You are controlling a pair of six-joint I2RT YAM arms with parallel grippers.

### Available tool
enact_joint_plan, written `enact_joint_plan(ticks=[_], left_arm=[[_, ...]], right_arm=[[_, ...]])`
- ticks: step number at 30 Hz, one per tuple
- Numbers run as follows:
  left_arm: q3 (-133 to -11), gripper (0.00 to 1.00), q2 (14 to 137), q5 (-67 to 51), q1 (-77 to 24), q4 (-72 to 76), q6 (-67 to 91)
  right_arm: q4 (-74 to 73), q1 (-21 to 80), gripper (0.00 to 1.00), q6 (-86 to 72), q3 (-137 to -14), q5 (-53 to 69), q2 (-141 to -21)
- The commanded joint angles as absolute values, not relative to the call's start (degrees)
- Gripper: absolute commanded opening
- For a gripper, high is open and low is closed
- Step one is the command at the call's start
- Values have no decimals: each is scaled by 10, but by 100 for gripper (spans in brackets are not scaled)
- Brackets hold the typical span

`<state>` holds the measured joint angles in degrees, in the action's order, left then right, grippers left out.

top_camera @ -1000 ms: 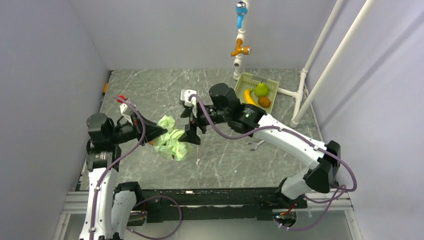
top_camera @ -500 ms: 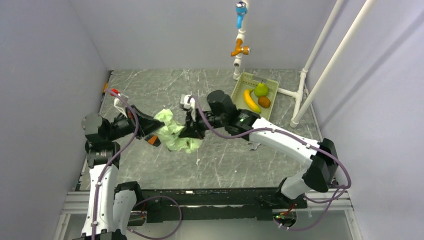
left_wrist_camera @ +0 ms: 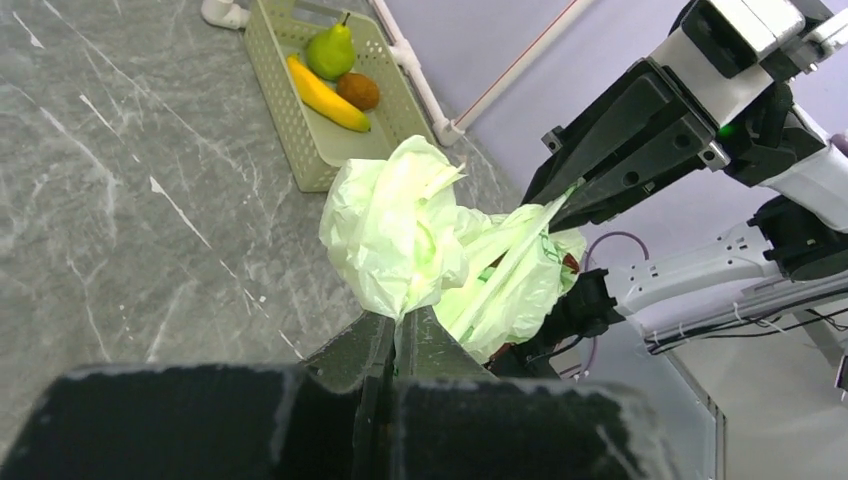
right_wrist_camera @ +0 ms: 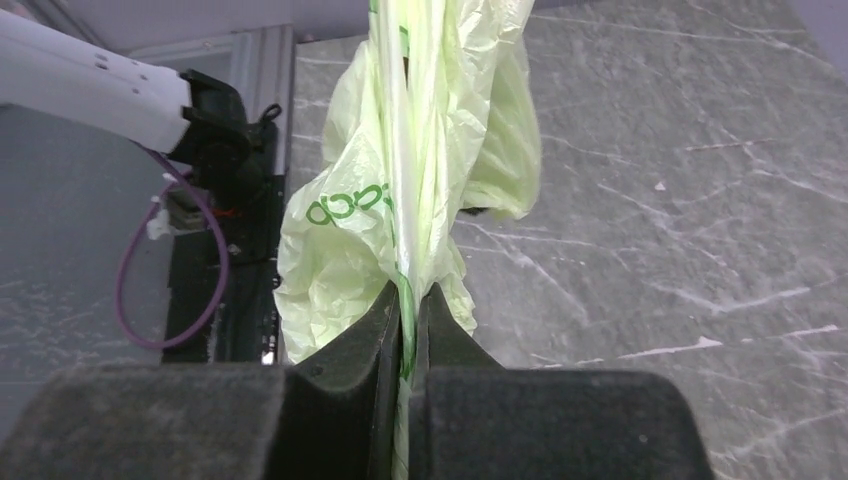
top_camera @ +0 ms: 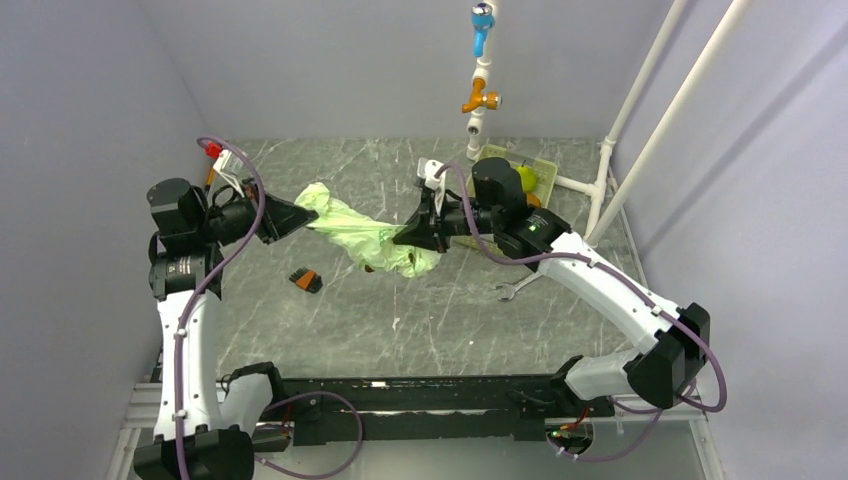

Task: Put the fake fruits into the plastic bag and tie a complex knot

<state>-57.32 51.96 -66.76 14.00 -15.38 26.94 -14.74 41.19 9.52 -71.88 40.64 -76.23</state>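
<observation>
Pale yellow-green film: the plastic bag (top_camera: pixel 366 238) is pulled out long btwn the two arms in mid-frame of the top view, slanting from upper left down to the right. The left gripper (left_wrist_camera: pixel 400 326) has its fingers pressed together on the bag's left end, w/ film bunched up just past the tips. The right gripper (right_wrist_camera: pixel 408 300) is clamped on a twisted strand of the same bag, w/ green print showing on the film beside it. The bag's lowest lobe hangs under the right gripper; can't tell if it touches the grey marble table (top_camera: pixel 450 330). A dark spot shows at the bag's underside, too small to identify. The green pear (left_wrist_camera: pixel 330 52), yellow banana (left_wrist_camera: pixel 322 93) and small brown fruit (left_wrist_camera: pixel 358 90) lie in the pale green tray (left_wrist_camera: pixel 280 110), top centre of the left wrist view, apart from the bag. An orange-and-black block (top_camera: pixel 305 280) sits on the table below the bag's left half, and a steel wrench (top_camera: pixel 512 290) lies lower right of it.
</observation>
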Motion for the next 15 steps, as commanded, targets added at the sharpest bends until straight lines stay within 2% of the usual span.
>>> enact_joint_plan(ticks=[1, 2, 3, 4, 5, 9, 12, 15], left_arm=[[-653, 20, 539, -541, 185, -196, 98], [-660, 50, 532, -581, 178, -223, 52], [-659, 72, 516, -604, 167, -254, -12], [-646, 90, 491, -619, 159, -272, -84], [-628, 98, 462, -639, 157, -281, -127], [-574, 99, 361, -663, 116, -349, -309], [-540, 99, 327, -578, 28, -317, -339], [-547, 99, 349, -520, -75, -324, -381]], right_arm=[[-261, 343, 0, 20, -711, 455, -727], [-233, 343, 0, -20, -713, 481, -736], [-197, 343, 0, -65, -711, 501, -743], [-156, 343, 0, -106, -704, 515, -750], [-120, 343, 0, -147, -695, 528, -753], [-51, 343, 0, -237, -677, 566, -768], [-5, 350, 0, -290, -667, 597, -787], [-3, 369, 0, -316, -676, 617, -812]])
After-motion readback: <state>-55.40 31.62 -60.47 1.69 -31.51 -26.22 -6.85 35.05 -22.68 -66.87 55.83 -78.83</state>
